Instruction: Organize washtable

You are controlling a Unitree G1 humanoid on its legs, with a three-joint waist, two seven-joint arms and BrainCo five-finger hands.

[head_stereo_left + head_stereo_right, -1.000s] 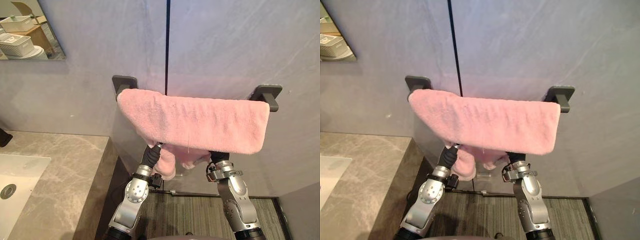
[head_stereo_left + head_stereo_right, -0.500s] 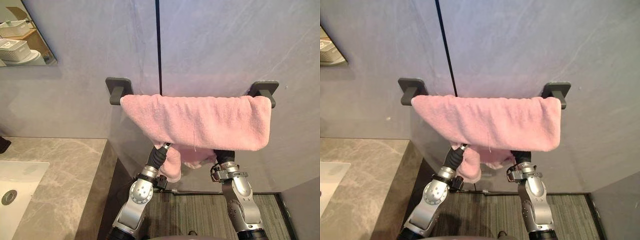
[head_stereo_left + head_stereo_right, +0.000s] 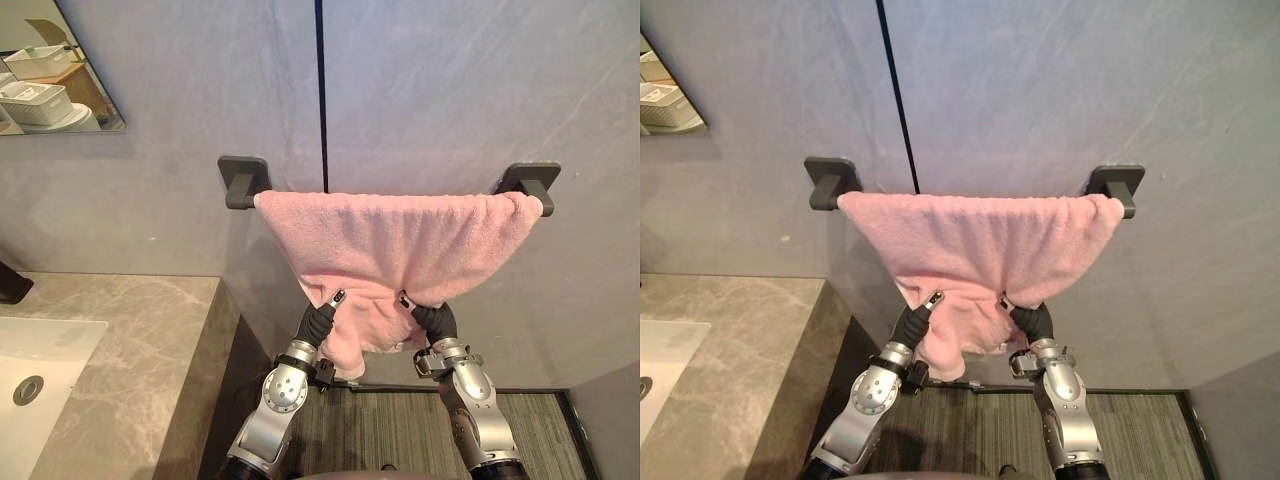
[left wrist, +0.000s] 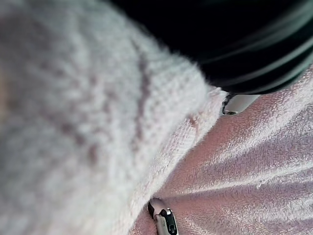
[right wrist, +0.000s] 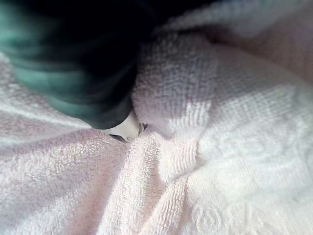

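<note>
Pink towel [image 3: 390, 235] already draped over wall rail [image 3: 243, 180]; hem bunched around left hand [image 3: 330, 305] and right hand [image 3: 415, 308], both closed on it. Probably left: smoothing, letting go.

Grey wall [image 3: 480, 90] with 1 black vertical seam [image 3: 321, 100]. Mirror [image 3: 70, 115] upper left, 2 white baskets [image 3: 35, 103] reflected in it. White sink [image 3: 45, 345] lower left, round drain [image 3: 28, 389]. Striped floor [image 3: 390, 430] below.
</note>
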